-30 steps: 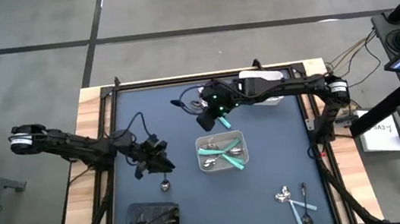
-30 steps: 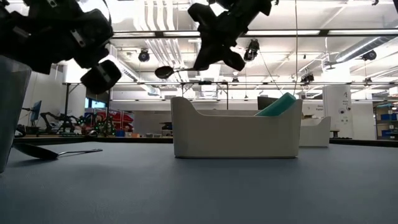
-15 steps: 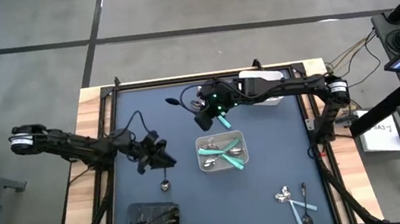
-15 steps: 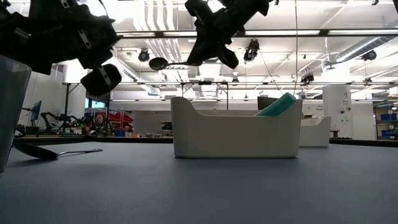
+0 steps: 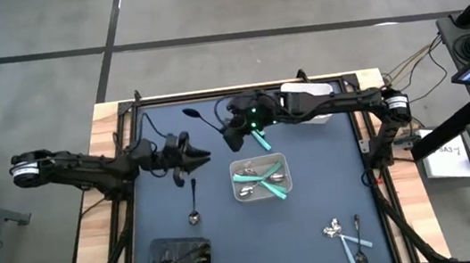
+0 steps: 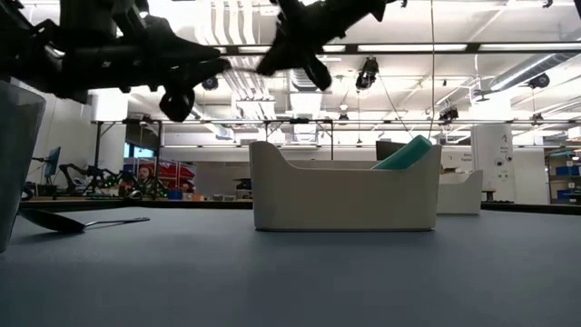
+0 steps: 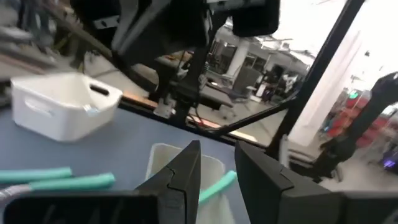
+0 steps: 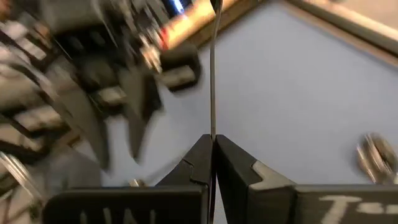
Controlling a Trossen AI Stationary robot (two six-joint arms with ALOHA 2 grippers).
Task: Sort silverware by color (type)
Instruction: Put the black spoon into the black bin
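Left gripper [image 5: 205,156] swinging up toward right gripper [image 5: 228,132], fingers parted, empty; right one pinching black spoon [image 5: 200,118] aloft, carrying leftward. Handover likely. Metal spoon [image 5: 192,201] lying unsorted.

My right gripper [image 5: 225,129] is dark, with a green light glowing on its wrist, and pinches a black spoon [image 5: 201,118]. My left gripper [image 5: 205,156] is black too. Centre frame, teal handles [image 5: 259,182] cross in the pale grey tray [image 5: 282,160]. The tabletop [image 5: 316,202] is slate blue, edged in light wood.
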